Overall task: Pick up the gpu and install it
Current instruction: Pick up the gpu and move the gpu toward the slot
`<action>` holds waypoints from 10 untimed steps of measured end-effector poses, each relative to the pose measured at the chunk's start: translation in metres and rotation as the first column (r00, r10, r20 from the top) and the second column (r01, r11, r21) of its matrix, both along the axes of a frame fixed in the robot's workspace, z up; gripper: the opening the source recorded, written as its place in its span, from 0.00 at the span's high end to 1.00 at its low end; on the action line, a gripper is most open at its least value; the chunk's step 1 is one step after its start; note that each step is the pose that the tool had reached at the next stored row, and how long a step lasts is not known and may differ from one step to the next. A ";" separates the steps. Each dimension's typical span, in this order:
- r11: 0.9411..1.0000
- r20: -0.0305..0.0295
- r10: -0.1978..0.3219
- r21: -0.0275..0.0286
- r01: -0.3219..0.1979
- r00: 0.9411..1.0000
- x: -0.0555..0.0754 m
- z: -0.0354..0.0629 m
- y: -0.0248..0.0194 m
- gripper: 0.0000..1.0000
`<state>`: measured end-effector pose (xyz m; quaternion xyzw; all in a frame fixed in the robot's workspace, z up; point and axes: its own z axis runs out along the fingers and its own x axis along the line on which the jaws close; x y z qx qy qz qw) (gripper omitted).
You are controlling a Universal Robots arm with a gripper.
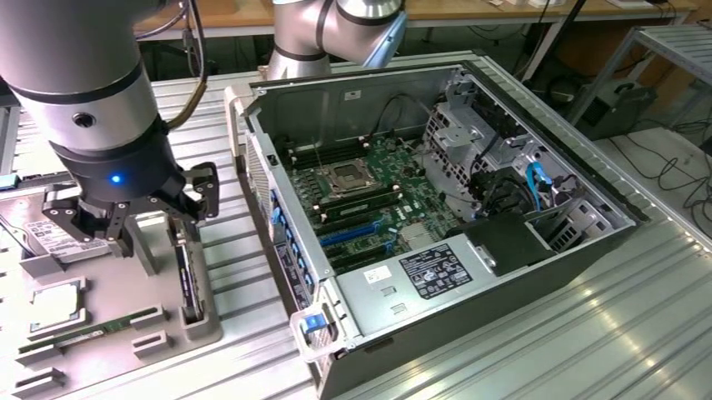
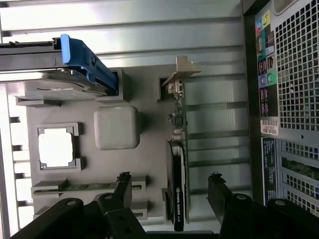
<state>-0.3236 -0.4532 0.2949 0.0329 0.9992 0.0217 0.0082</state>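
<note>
The gpu [image 1: 187, 271] [image 2: 178, 164] is a thin dark card standing on edge in a slot of the grey holder tray [image 1: 150, 337] [image 2: 149, 149], beside the open computer case. Its black fan shroud carries a green logo, and its silver bracket [image 2: 182, 69] is at the far end of the card. My gripper [image 1: 167, 225] [image 2: 169, 181] hangs over the card and is open. In the wrist view one fingertip [image 2: 122, 180] and the other [image 2: 216, 180] stand on either side of the card, with a gap on both sides. Nothing is held.
The tray also holds a hard drive [image 1: 50, 237] with a blue carrier [image 2: 82, 57], a CPU [image 1: 56, 304] [image 2: 56, 148] and a green RAM stick [image 1: 95, 329] [image 2: 84, 187]. The open case [image 1: 445, 208] [image 2: 294, 99] lies on the exterior view's right, its motherboard's blue slots [image 1: 350, 235] exposed.
</note>
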 end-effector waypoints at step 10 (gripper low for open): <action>1.000 0.000 0.001 0.002 -0.001 1.000 0.000 -0.0149 -0.0047 0.27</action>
